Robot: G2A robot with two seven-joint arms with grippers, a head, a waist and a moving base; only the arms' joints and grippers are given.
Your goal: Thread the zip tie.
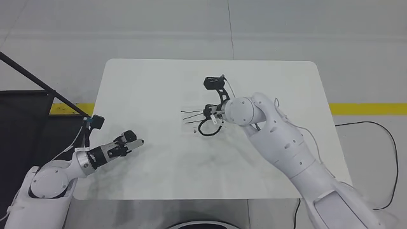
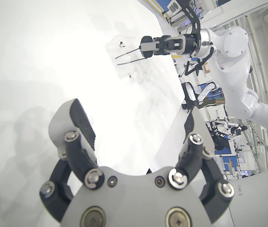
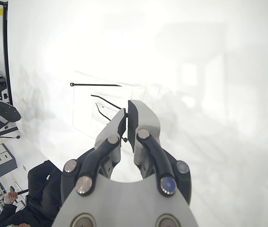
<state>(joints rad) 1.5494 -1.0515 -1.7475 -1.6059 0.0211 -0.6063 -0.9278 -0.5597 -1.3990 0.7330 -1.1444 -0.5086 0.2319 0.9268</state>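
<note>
The right pincer (image 3: 126, 113) pinches the zip tie (image 3: 106, 102), its length pointing frame-left in the top view; the left pincer (image 1: 133, 142), spread, sits lower left.

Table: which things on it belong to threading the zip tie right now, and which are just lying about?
In the job:
- bent zip tie, clamped in the right gripper
- left gripper, open and empty, well apart from the tie

Lying about:
- straight zip tie, untouched
- clear sheet under it

black zip tie (image 3: 105, 101) bent; second tie (image 3: 96, 85) lying straight.
</note>
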